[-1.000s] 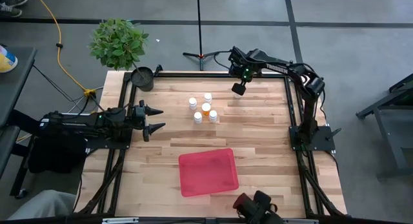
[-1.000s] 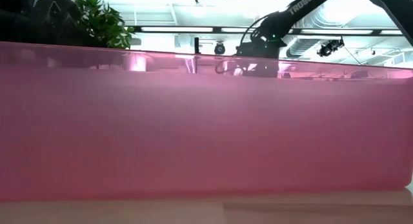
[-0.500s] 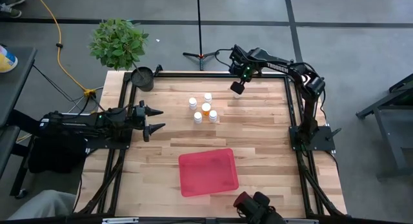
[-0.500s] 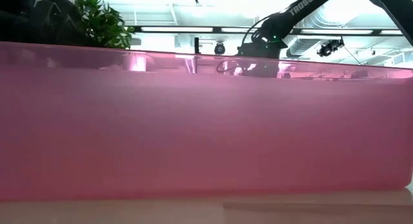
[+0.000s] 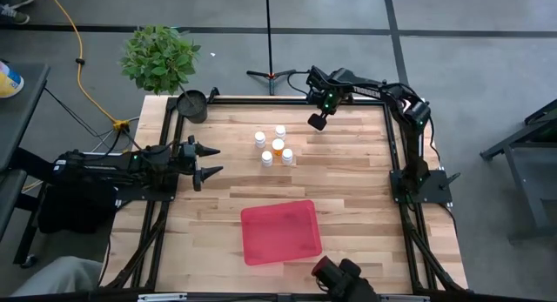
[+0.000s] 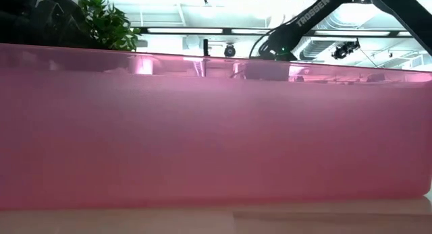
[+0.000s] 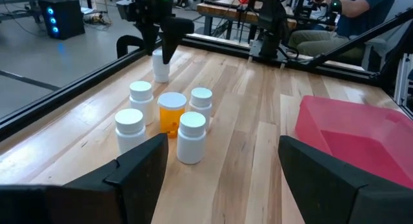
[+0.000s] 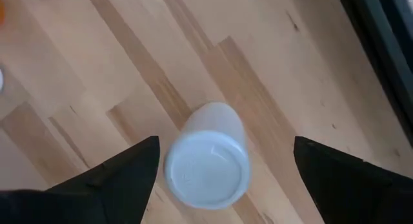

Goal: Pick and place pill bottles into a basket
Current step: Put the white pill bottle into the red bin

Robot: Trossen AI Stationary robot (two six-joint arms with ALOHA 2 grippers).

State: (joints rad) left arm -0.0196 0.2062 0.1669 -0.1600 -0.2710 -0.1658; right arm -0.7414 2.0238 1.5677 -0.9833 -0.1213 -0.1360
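Observation:
Several white-capped pill bottles (image 5: 274,146) stand in a cluster at the table's far middle; one (image 7: 172,114) is amber, the others pale. One more pale bottle (image 8: 208,161) stands alone, to the right of them. My right gripper (image 5: 318,121) hangs open above it, pointing down, a finger on either side of the cap and clear of it. The red basket (image 5: 280,231) rests on the table's near half. At the table's left edge my left gripper (image 5: 209,160) waits open, pointing level toward the bottles.
A small black pot (image 5: 192,104) and a leafy plant (image 5: 161,57) are at the far left corner. Black frame rails (image 5: 396,145) run along the table's edges. The basket's wall (image 6: 202,126) fills the low view. A person (image 7: 348,11) sits beyond the table.
My right gripper has gone down toward the lone bottle and stayed open. Bottles, basket and left arm have kept still.

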